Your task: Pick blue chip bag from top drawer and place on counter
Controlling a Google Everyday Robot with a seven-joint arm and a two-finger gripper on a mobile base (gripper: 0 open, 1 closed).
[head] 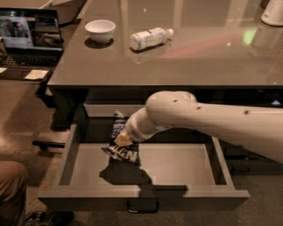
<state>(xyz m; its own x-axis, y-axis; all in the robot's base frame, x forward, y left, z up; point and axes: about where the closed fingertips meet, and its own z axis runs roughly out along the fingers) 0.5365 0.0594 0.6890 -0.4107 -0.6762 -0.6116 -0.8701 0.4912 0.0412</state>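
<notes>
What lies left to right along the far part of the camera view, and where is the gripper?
Laptop → white bowl → plastic bottle → white container. The gripper holds the blue chip bag above the top drawer.

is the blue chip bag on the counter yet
No, the blue chip bag hangs from the gripper over the top drawer, below the counter.
</notes>
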